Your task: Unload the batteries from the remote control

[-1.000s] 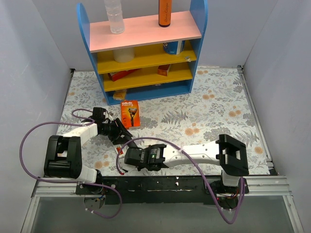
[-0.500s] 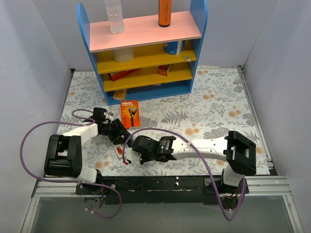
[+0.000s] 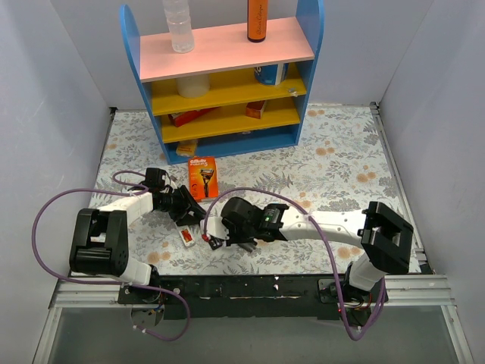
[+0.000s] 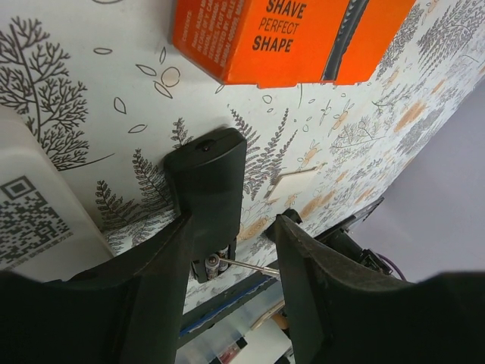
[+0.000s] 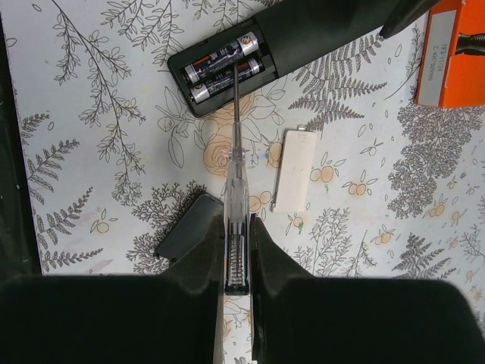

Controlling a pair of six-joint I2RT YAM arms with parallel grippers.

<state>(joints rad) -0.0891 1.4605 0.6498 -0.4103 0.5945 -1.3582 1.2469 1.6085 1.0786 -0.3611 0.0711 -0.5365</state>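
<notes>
The black remote [image 5: 303,38] lies on the floral mat with its compartment open and the two batteries [image 5: 226,64] side by side inside. From above they show as small dark-and-silver shapes [image 3: 187,239]. My right gripper [image 5: 237,220] is shut on a clear-handled screwdriver [image 5: 236,144] whose tip rests between the batteries. My left gripper [image 4: 239,220] straddles the remote [image 4: 208,182] with its jaws apart. The left finger is against the remote and the mat shows beside the right finger. From above, the left gripper [image 3: 176,206] sits just beyond the right gripper [image 3: 214,239].
A black battery cover [image 5: 186,227] and a white card [image 5: 294,168] lie beside the screwdriver. The orange razor package [image 3: 201,177] lies beyond the remote. A blue shelf unit [image 3: 227,76] stands at the back. A white QR-labelled object [image 4: 38,220] is beside the left finger.
My right gripper has moved right and away from the table's near edge, and the screwdriver tip now points into the battery compartment. The left gripper and remote have not moved.
</notes>
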